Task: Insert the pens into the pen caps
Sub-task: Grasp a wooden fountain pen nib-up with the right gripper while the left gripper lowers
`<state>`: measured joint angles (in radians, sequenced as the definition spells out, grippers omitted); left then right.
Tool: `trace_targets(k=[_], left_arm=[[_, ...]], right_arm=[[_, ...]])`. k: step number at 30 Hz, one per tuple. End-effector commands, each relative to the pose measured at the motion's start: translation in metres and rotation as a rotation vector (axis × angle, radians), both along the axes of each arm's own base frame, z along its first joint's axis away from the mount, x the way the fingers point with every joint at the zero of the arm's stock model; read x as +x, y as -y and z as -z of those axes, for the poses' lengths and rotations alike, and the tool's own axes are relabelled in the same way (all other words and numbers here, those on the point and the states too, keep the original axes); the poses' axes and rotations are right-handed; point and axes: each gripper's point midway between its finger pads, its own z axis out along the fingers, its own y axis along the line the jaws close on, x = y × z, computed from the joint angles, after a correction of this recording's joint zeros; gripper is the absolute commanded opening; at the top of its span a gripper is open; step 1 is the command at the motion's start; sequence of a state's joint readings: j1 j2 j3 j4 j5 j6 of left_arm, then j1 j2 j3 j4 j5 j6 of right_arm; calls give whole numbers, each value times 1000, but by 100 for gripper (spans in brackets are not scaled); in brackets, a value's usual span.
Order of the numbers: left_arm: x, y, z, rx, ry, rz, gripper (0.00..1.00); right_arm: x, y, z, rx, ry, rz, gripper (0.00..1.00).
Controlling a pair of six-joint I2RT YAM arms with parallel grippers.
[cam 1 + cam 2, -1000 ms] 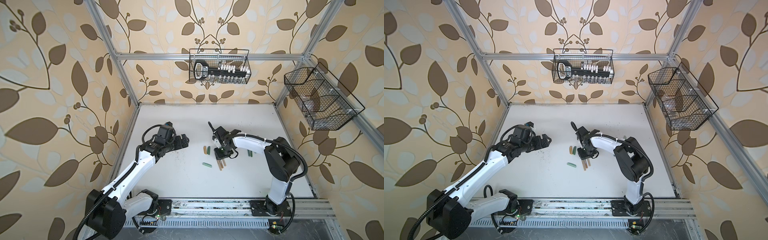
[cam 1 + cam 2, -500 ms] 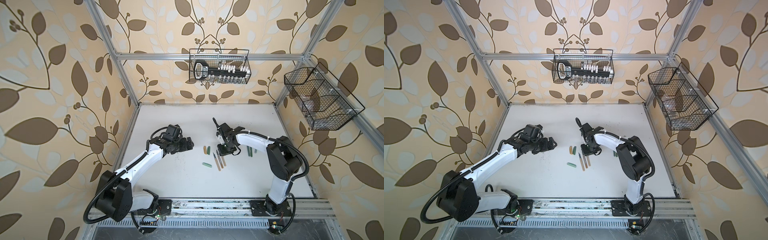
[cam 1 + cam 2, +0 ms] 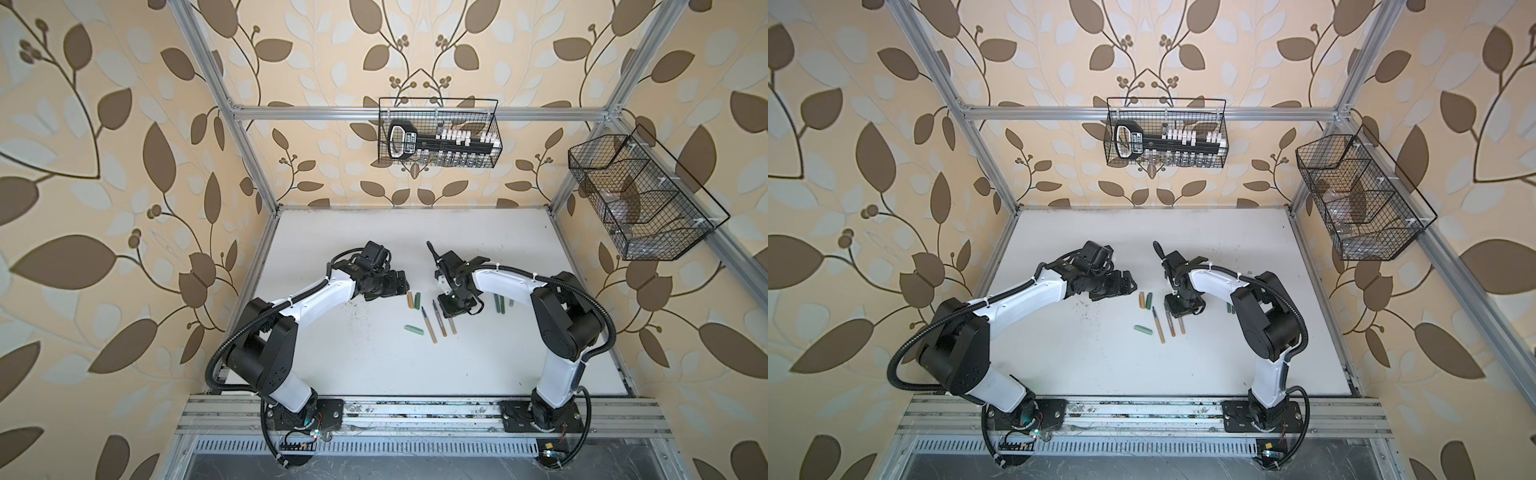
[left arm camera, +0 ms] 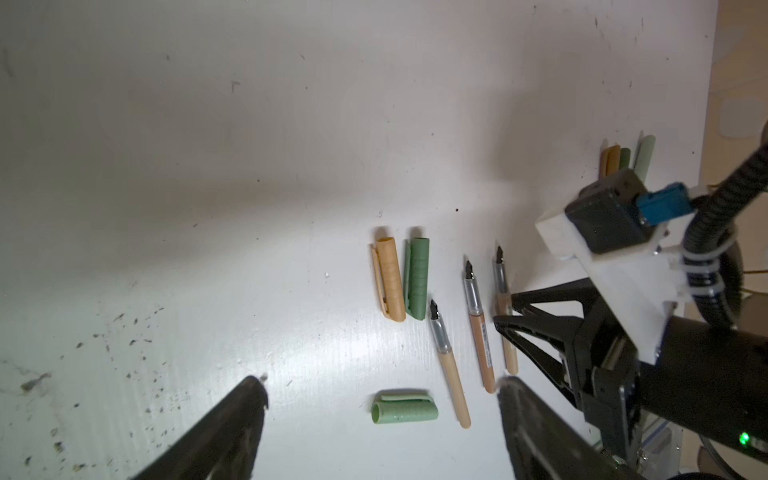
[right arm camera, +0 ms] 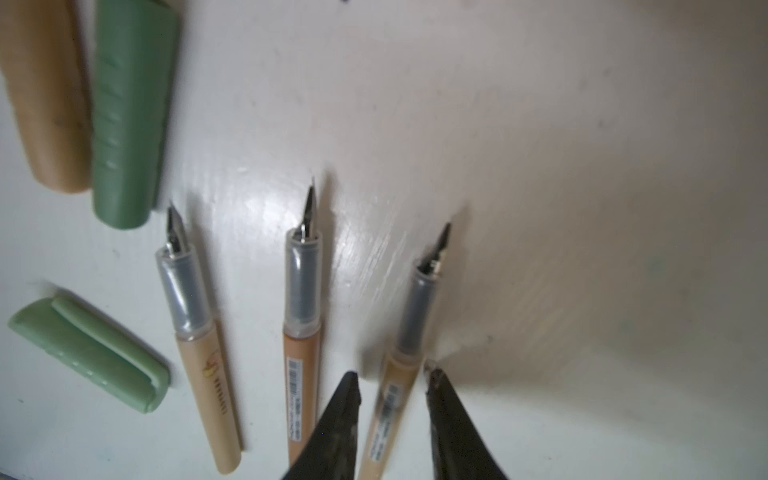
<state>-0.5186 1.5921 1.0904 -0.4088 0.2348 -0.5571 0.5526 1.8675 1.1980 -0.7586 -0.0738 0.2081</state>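
Right wrist view: my right fingers [image 5: 336, 424] sit narrow astride one tan pen [image 5: 409, 332] on the bench [image 5: 540, 166], slim gaps either side. Two more tan pens [image 5: 302, 299] lie alongside, caps [image 5: 129, 124] farther. My left fingers [image 4: 232, 428] gape wide, empty.

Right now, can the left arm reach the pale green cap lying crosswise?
Probably yes: the open left gripper faces the pale green cap, nothing between them; a tan pen lies close beside it.
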Motion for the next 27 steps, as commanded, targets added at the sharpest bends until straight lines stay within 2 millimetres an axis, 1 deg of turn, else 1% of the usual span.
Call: trace_targets(k=[1, 6, 11, 14, 20, 24, 27], left_arm=[[9, 13, -10, -14, 1, 5, 86], [10, 20, 4, 26, -77, 28, 81], [12, 27, 16, 61, -132, 35, 76], [11, 32, 23, 73, -158, 34, 75], [11, 36, 37, 112, -189, 23, 74], [22, 41, 38, 118, -163, 30, 70], [35, 53, 34, 106, -124, 87, 69]], right_arm=[[-13, 5, 13, -47, -30, -29, 31], [-19, 10, 19, -80, -42, -23, 28], [-31, 14, 24, -83, -64, -21, 19], [-37, 16, 27, -77, -72, -20, 16], [-36, 19, 23, -40, -54, -11, 13], [-35, 19, 20, -17, -49, -13, 8], [-36, 17, 16, 30, -48, -4, 5]])
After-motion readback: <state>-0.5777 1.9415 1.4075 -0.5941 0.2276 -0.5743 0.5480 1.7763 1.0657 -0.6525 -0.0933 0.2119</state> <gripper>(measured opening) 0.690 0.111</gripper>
